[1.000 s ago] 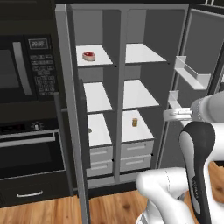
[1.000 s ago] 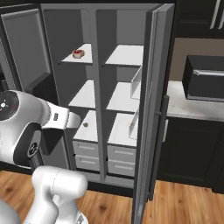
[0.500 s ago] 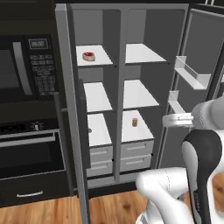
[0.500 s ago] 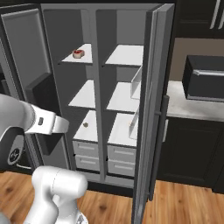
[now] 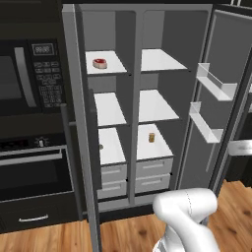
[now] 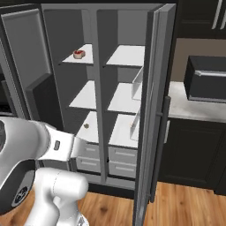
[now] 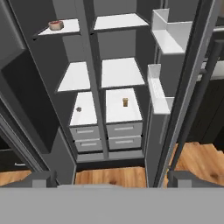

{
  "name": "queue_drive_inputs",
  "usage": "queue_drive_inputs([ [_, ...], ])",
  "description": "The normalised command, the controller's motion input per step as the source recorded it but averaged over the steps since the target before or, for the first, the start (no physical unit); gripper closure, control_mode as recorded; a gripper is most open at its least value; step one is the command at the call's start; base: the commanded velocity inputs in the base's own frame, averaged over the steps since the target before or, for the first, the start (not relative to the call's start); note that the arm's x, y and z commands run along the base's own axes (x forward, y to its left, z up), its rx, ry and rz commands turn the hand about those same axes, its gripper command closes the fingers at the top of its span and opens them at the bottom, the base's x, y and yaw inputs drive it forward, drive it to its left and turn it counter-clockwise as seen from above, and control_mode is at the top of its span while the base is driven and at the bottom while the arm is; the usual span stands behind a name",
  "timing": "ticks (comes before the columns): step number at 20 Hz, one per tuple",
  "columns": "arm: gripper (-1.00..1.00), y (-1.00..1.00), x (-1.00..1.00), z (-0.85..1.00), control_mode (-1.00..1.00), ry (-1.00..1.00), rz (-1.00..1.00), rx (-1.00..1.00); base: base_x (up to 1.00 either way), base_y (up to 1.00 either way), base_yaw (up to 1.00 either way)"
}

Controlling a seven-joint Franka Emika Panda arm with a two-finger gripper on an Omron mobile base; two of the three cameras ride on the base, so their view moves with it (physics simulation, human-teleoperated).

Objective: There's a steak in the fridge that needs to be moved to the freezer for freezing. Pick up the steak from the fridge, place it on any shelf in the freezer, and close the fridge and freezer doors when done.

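A dark kitchen with a wood floor surrounds the tall grey unit, both doors [image 5: 224,113] swung wide. The steak [image 5: 100,63] lies on the top shelf [image 5: 112,65] of the narrower freezer [image 5: 106,128], left of the fridge [image 5: 157,113], so placing looks done. My gripper [image 7: 111,177] is spread wide, empty, touching nothing.

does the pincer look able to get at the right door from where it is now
Probably yes. The fridge door stands open just to the right of the pincer, with bare wooden floor between them. Its grey outer face looks easiest to push from the far side.
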Motion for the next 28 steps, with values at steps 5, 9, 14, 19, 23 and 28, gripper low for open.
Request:
queue_drive_inputs([
  [5, -1.00, -0.79, -0.03, -0.01, -1.00, -0.04, 0.01, 0.00, 0.00, 0.00, 0.00],
  [9, -1.00, -0.54, 0.04, -0.19, -1.00, -0.08, 0.05, 0.00, 0.00, 0.00, 0.00],
  [14, -1.00, -0.41, 0.41, -0.27, -1.00, -0.01, 0.09, 0.00, 0.00, 0.00, 0.00],
  [19, -1.00, -0.59, 0.25, -0.14, -1.00, -0.04, 0.17, 0.00, 0.00, 0.00, 0.00],
  [23, -1.00, -0.55, 0.28, -0.36, -1.00, -0.09, 0.18, 0.00, 0.00, 0.00, 0.00],
  [28, -1.00, -0.57, 0.48, -0.40, -1.00, -0.06, 0.20, 0.00, 0.00, 0.00, 0.00],
])
